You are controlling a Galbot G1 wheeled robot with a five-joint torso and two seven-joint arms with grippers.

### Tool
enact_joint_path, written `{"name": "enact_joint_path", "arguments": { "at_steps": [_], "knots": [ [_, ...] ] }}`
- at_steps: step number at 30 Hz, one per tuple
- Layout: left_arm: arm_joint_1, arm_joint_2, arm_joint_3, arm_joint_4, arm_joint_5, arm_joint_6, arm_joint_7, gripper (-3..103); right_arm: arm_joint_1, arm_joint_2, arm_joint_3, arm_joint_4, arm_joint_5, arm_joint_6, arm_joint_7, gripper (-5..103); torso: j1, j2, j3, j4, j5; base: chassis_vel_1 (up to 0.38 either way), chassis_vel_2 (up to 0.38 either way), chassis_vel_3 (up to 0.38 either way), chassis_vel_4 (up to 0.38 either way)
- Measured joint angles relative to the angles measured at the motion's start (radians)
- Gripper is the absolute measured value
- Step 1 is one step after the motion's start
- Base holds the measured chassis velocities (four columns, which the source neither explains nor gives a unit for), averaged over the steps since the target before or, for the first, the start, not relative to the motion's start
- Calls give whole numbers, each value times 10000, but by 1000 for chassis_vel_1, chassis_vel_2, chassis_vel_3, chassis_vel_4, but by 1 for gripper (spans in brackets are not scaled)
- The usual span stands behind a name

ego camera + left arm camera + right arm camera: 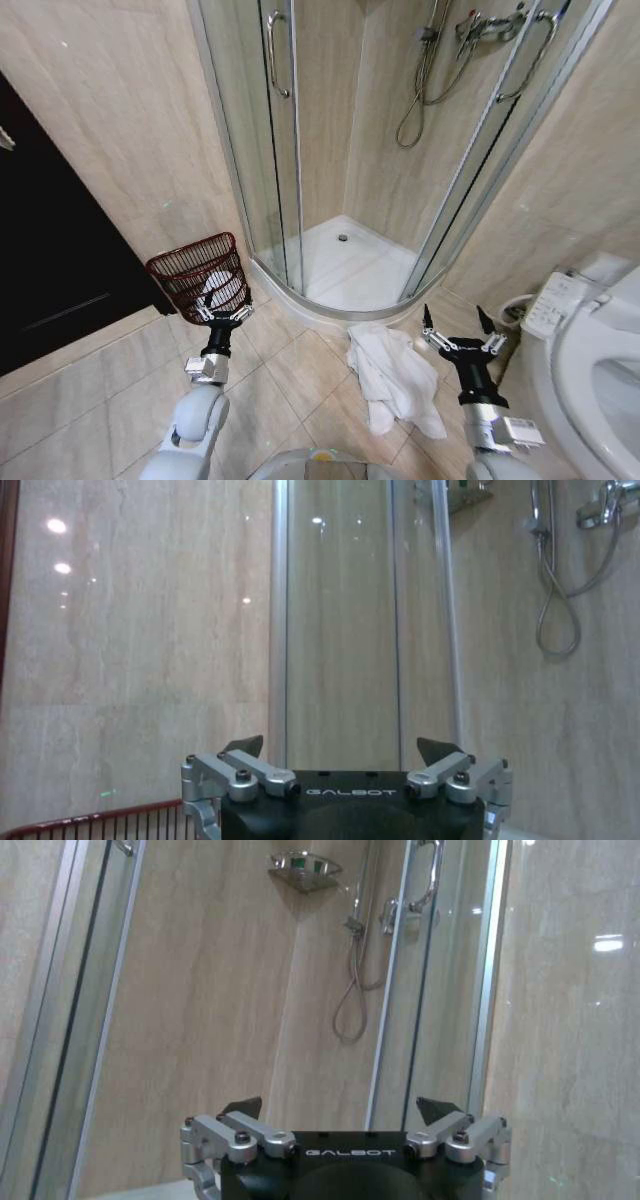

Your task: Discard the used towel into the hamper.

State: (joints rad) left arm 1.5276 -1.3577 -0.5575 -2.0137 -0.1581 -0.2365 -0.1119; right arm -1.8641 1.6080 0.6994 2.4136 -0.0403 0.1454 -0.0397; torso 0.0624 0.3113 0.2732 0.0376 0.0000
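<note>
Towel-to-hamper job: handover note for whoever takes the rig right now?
Left gripper: open, holding nothing, raised just in front of the hamper.
Right gripper: open, holding nothing, raised beside the towel, toilet on its other side.
Towel: white, crumpled on the floor tiles just outside the shower threshold, ungrasped.
Hamper: dark red wire basket against the wall, left of the shower; something white already lies inside, can't tell what.
Done: nothing visible on this towel.
Left: grasp the towel, carry it across to the hamper, drop it in.
</note>
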Motion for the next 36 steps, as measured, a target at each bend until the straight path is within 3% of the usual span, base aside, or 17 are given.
{"name": "enact_joint_path", "arguments": {
  "at_steps": [27, 36],
  "knots": [
    [182, -117, -155, -465, -7, 87, 134, 100, -240, 0, 67, -63, 352, 530, 184, 100, -340, -1138, -797, 0, 0, 0, 0, 0, 0],
    [158, -20, -156, -543, -47, 64, 248, 100, -133, 0, 61, -219, 274, 516, 169, 100, -350, -1182, -834, 1, 0, 0, 0, 0, 0]
  ]
}}
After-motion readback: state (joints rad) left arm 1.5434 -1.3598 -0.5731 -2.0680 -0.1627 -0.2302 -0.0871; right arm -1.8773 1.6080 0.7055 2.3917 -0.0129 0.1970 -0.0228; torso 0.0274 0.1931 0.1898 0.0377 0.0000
